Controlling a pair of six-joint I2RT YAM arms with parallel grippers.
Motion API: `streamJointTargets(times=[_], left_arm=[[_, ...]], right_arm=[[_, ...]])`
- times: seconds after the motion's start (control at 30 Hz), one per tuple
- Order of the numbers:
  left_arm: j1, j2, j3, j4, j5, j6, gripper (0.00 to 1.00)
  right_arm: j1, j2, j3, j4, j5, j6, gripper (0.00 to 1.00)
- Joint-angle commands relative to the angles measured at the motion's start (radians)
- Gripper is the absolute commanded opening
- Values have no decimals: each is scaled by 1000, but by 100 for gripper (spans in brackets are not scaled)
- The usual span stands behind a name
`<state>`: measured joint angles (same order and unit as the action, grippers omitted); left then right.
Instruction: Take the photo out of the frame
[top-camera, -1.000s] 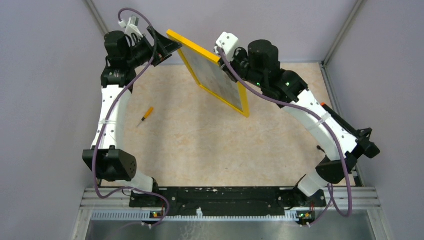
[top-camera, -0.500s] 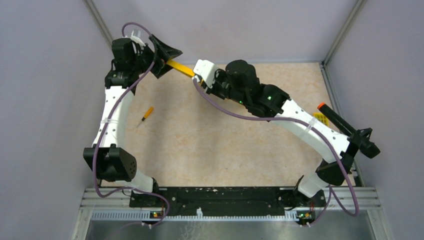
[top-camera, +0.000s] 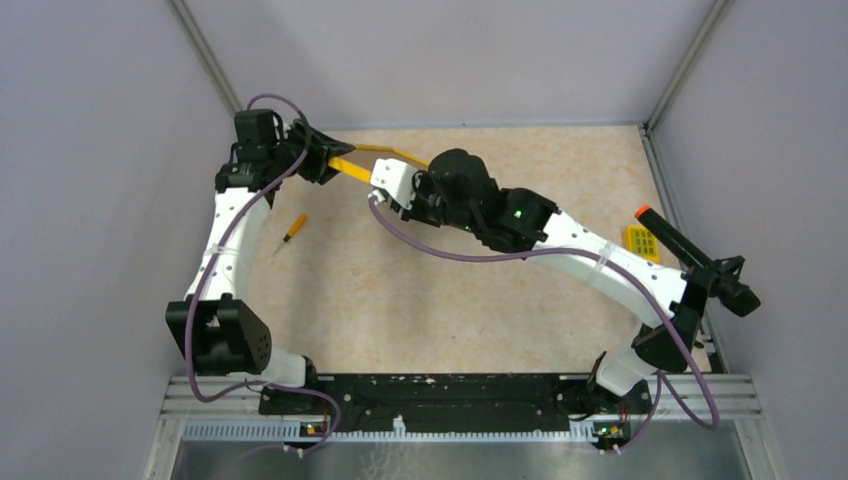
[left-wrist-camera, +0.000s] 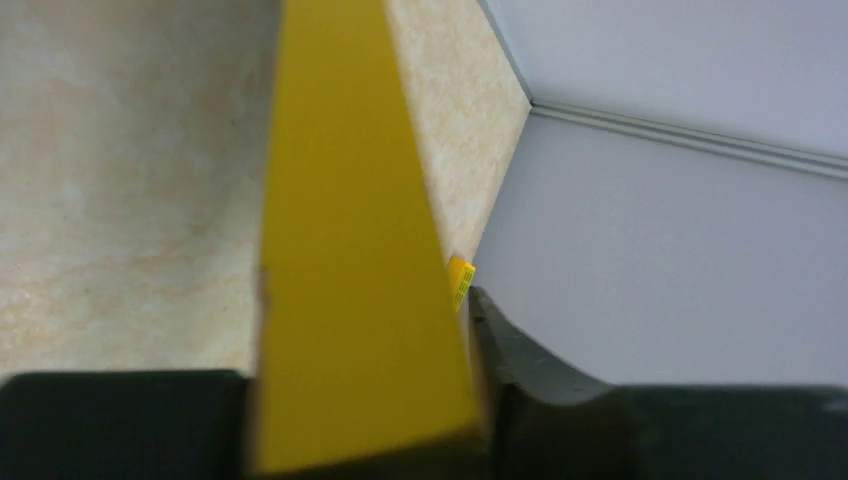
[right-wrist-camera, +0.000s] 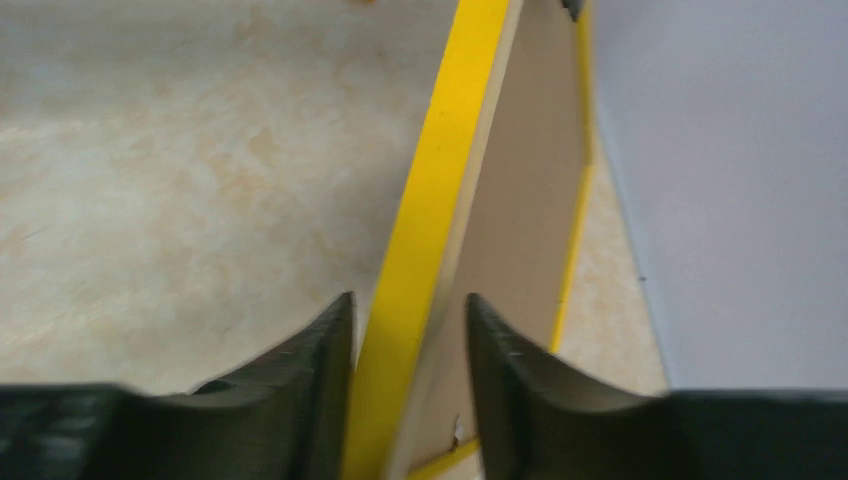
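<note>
Judging from how things lie, the task is in its early part. The frame is off the table and held in the air by the left arm at the far left, but no print lies free anywhere, so taking the photo out is not yet done.

The left gripper is clamped on one yellow edge, a dark finger pressed to each side of it. The right gripper is opening to let go of the frame, with one finger at the yellow front and the other at the back.

The frame stands nearly on edge, so from above it shows only as a thin yellow strip between the two wrists. The right wrist view shows its brown fibreboard back with a pale wooden rim, apparently seated in place. The photo itself is hidden in every view; it is probably inside, facing away, though I cannot confirm this.

An orange-handled screwdriver lies on the table near the left arm, well apart from the frame.
</note>
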<state>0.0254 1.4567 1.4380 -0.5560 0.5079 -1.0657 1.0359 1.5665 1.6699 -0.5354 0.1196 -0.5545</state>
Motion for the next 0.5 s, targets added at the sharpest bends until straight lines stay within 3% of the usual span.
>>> streamJointTargets(times=[0.0, 0.1, 0.2, 0.47], left_arm=[[-5, -66, -84, 12, 61, 326, 27], [14, -85, -131, 6, 93, 376, 10], [35, -90, -187, 3, 136, 444, 0], [101, 24, -279, -95, 494, 802, 0]], right_arm=[[4, -39, -8, -21, -85, 2, 54], [-3, -78, -41, -24, -84, 0, 83], [-42, -116, -54, -49, -130, 12, 98], [-253, -96, 19, -181, -354, 132, 99]])
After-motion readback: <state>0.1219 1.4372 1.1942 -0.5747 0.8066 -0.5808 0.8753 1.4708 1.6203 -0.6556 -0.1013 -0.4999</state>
